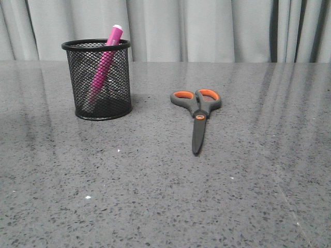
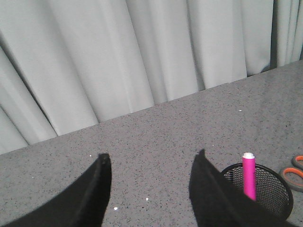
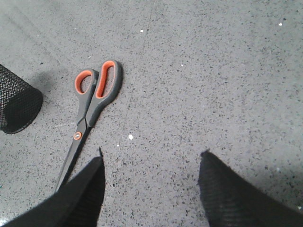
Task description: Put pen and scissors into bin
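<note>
Pen (image 1: 106, 61) leaning in bin (image 1: 102, 80), scissors (image 1: 197, 111) flat beside, apart

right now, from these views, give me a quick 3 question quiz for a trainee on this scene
1. True or false: the pen is already standing in the bin.
2. Multiple choice: the scissors are A) in the bin, B) flat on the table, closed, C) held by the right gripper.
3. Fill in: both the right gripper and the left gripper are ____ and hold nothing.

Key: 1 true; 2 B; 3 open.
</note>
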### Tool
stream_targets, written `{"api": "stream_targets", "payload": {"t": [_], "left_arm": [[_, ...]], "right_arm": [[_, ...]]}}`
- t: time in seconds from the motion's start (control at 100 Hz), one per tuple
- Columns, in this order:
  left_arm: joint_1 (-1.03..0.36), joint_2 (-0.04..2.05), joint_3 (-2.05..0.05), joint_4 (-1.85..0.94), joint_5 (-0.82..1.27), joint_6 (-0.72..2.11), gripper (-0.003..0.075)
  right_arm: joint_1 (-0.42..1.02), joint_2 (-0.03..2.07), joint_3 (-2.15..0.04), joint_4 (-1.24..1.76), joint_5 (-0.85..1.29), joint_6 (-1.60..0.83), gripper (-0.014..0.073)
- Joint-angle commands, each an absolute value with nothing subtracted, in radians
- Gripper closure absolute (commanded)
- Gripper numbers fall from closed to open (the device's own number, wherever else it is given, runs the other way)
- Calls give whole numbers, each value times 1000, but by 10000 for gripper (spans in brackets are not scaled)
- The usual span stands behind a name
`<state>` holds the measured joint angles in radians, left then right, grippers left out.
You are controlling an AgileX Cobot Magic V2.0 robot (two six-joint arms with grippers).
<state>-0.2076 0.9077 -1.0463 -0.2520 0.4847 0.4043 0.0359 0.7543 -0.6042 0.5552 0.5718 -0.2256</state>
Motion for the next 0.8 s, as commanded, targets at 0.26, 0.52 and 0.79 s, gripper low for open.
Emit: {"api": "stream_targets", "payload": {"t": [0.26,0.52,0.79], "left_arm": [[-150,896,-1069,-275,404,384,376],[-63,858,-982,-349,353,384,376],[-62,769,-886,-360,229,384,376]], "right_arm": [[29,867,-806,525,689,-260,201],[122,925,-919,496,701,-310,201],[285,1115,-1052,460,803,-179,201]]}}
